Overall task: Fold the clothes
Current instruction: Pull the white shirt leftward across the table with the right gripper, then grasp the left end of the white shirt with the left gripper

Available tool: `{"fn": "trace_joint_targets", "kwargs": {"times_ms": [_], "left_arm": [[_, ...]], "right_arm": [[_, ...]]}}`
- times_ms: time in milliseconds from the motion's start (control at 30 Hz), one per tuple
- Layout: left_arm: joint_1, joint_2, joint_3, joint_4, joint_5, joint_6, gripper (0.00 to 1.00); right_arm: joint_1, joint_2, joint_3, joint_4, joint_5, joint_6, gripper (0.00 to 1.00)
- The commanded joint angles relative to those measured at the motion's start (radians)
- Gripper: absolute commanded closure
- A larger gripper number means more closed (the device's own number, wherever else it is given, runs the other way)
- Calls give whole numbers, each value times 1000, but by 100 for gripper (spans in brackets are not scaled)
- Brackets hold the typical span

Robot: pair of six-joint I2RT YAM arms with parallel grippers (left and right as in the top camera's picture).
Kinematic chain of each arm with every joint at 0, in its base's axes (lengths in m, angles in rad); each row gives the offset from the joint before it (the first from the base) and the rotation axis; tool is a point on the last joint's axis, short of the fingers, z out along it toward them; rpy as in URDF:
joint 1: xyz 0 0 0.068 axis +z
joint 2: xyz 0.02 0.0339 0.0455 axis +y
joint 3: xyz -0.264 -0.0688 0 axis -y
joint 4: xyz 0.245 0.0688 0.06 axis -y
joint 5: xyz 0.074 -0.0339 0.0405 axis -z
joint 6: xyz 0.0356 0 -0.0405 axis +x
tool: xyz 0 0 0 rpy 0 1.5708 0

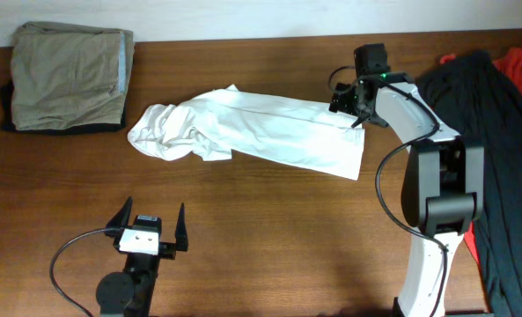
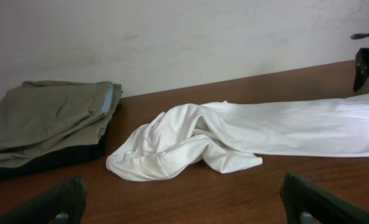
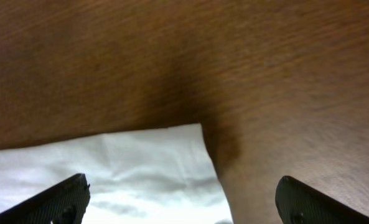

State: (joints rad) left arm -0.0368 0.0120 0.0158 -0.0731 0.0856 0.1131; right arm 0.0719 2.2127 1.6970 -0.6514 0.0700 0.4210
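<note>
A white garment [image 1: 261, 130] lies across the middle of the table, bunched at its left end and flat at its right end. It also shows in the left wrist view [image 2: 246, 134]. My right gripper [image 1: 349, 104] is open, low over the garment's far right corner [image 3: 140, 171], with one finger over the cloth and the other over bare wood. My left gripper [image 1: 147, 227] is open and empty near the front edge, well short of the garment; its finger tips frame bare wood [image 2: 181, 202].
A folded olive garment on a dark one [image 1: 67, 77] sits at the back left, also in the left wrist view [image 2: 47, 121]. A heap of black and red clothes [image 1: 498, 132] lies at the right edge. A wall runs behind the table.
</note>
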Motion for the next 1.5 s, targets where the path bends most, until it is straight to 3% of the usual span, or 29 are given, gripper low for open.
{"fn": "trace_joint_targets", "kwargs": {"times_ms": [0,133,633,700,800,900,933,1033,1133,1200,1300,1333,1400,1467], "left_arm": [[7,-4,-6,1,-4,16,0],[7,-4,-6,1,-4,16,1],[7,-4,-6,39,1,15,1],[7,-4,-6,161,107,16,1],[7,-4,-6,290,131,15,1],[7,-4,-5,423,410,7,1],[7,-4,22,443,420,4,1],[7,54,209,275,426,5,1],[7,305,503,-72,445,19,1],[7,565,716,-329,505,113,1],[7,806,834,-368,667,113,1],[6,898,858,-356,710,61,1],[-14,1058,924,-467,575,-51,1],[-73,1279,1094,-796,204,-99,1]], "right_arm": [[-9,-24,8,43,-36,14,1],[-6,-22,8,59,-36,108,1],[-33,-22,8,91,-27,109,1],[-33,-22,8,91,-33,108,1],[-33,-22,8,91,-33,108,1],[-33,-22,8,91,-33,108,1],[-33,-22,8,91,-33,108,1],[-33,-22,8,90,-33,108,1],[-33,-22,8,87,-33,108,1],[-33,-22,8,84,-33,108,1],[-34,-22,8,80,-33,108,1],[-34,-22,8,80,-33,108,1],[-34,-22,8,80,-33,108,1],[-34,-22,8,83,-33,108,1]]}}
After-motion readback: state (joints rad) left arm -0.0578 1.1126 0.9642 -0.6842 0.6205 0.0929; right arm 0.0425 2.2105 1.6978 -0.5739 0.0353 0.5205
